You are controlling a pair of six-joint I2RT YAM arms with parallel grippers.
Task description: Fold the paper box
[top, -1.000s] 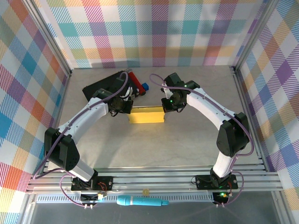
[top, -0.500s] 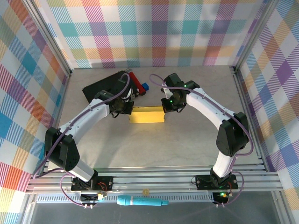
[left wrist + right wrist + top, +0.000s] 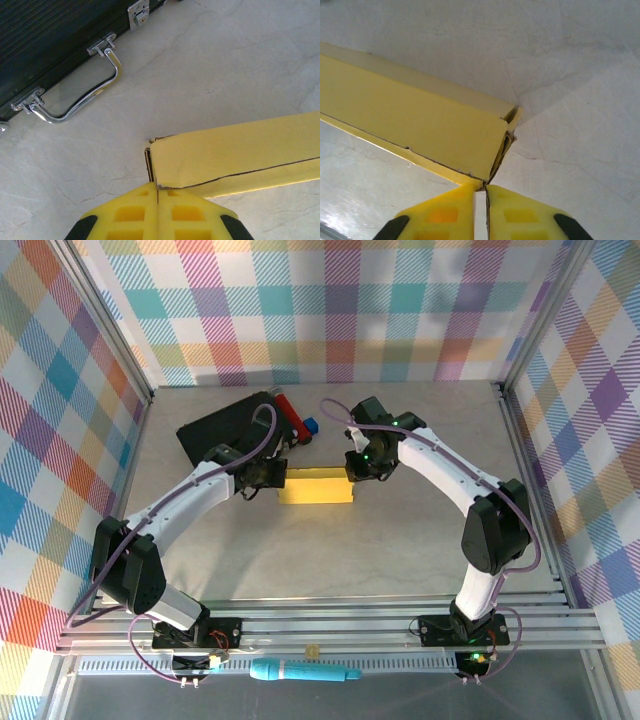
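Yellow paper box (image 3: 315, 486) looks largely folded. Left gripper (image 3: 157, 189) and right gripper (image 3: 480, 189) pinch its ends, apparently not yet tucked.

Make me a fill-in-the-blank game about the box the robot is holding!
1. The paper box is coloured ____.
2. The case lying behind it is coloured ____.
3. The shiny curved part on the side of the case is its ____.
4. The left fingers and the right fingers pinch the box at its two ____.

Missing words: yellow; black; handle; ends.
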